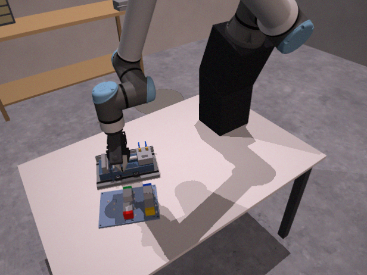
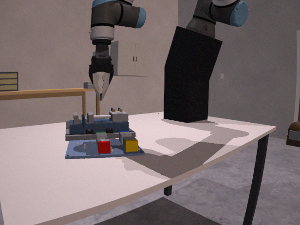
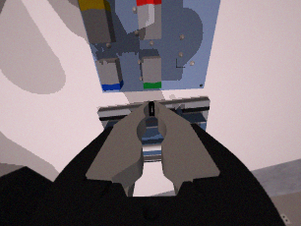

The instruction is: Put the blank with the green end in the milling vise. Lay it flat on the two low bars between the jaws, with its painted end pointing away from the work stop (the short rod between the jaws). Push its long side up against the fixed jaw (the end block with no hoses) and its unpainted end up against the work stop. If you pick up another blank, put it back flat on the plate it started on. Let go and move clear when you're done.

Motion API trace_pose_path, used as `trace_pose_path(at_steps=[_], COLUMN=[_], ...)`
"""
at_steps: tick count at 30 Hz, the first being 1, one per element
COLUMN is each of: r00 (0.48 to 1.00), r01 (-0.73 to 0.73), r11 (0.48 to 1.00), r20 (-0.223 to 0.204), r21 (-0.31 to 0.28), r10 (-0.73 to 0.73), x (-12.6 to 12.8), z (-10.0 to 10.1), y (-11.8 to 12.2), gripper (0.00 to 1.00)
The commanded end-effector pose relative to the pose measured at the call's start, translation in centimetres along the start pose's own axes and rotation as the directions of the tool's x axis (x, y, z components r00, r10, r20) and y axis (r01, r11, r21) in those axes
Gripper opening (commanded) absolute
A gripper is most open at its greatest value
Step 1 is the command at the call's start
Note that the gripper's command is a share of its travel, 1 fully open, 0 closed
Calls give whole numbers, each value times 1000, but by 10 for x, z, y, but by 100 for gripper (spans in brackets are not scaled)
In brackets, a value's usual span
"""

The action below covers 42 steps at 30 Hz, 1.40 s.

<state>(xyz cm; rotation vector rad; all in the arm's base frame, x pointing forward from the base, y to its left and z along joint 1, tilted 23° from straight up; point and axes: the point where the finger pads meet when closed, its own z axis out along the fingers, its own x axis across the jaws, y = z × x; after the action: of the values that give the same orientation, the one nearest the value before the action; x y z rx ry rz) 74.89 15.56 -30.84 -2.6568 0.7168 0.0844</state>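
The blank with the green end [image 1: 127,191] lies flat on the blue plate [image 1: 133,205], with its green end toward the vise. It also shows in the wrist view [image 3: 151,72]; in the exterior view only a sliver of green [image 2: 100,132] shows behind the red-ended blank [image 2: 103,146]. The milling vise [image 1: 126,168] stands just behind the plate, and nothing lies between its jaws. My gripper [image 2: 101,98] hangs a short way above the vise, pointing down. Its fingers are shut tip to tip and hold nothing.
Red-ended [image 1: 128,212], blue-ended [image 1: 147,190] and yellow-ended [image 1: 149,208] blanks also lie on the plate. The vise block with hoses [image 1: 144,155] is at the right end. The arm's black pedestal [image 1: 229,80] stands at the table's back. A wooden shelf [image 1: 59,15] stands beyond the table.
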Motion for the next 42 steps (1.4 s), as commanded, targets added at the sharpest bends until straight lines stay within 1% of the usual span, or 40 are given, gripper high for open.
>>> trace_pose_path(at_steps=[1, 24, 25, 42], r00=[1000, 1000, 1000, 1000], r01=[0, 0, 0, 0], r11=[1000, 1000, 1000, 1000], r20=[-1, -1, -1, -1], r21=[0, 0, 0, 0], r10=[0, 0, 0, 0], x=[1, 1, 1, 1], z=[-1, -1, -1, -1], y=[0, 0, 0, 0], gripper=[0, 0, 40, 40])
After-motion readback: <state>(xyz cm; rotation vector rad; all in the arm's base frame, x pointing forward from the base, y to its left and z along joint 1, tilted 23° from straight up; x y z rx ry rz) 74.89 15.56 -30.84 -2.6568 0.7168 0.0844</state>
